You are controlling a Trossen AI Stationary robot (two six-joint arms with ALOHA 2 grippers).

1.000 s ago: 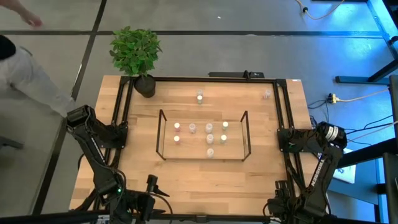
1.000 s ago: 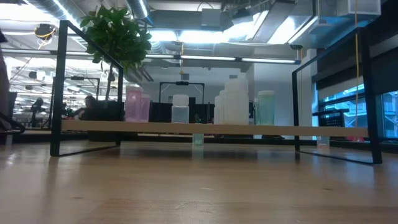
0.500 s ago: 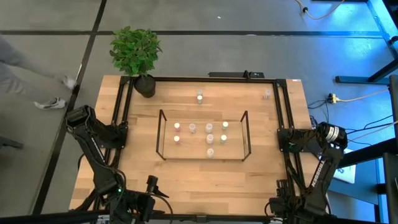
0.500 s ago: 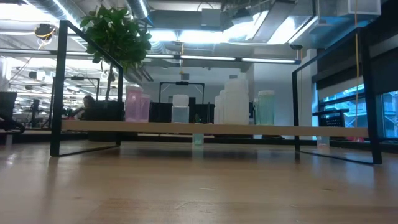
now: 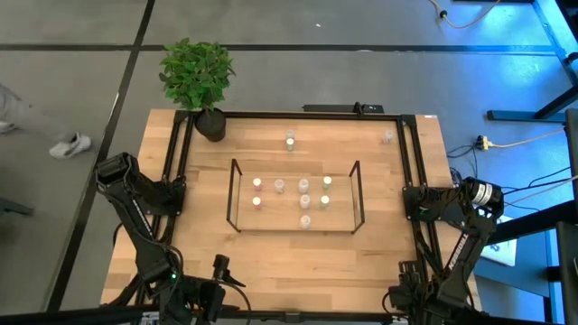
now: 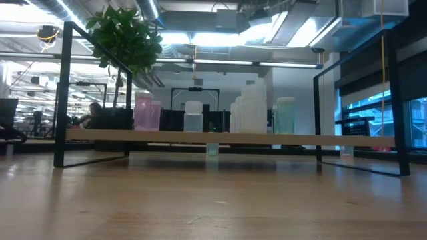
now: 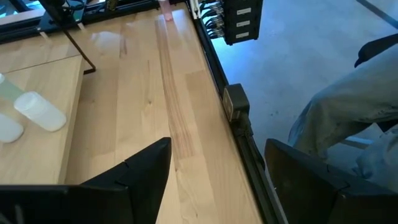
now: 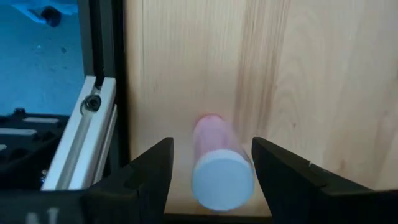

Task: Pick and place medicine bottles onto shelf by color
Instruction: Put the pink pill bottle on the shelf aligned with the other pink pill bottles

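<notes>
The wooden worktop (image 5: 271, 262) carries a shelf (image 5: 237, 194) holding small bottles (image 5: 303, 200). A plant (image 5: 197, 74) stands at eleven o'clock. The left arm waits at the side; the right arm is lowering. Right fingers (image 8: 283, 177) stand open around a pink bottle (image 8: 216, 165); left fingers (image 7: 140, 174) are open, empty.

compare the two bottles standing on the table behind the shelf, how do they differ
The middle bottle looks greenish; the corner bottle pale pink. The middle bottle stands behind the shelf's centre; the corner bottle near the table's far right corner. Both are upright, off the shelf.
</notes>
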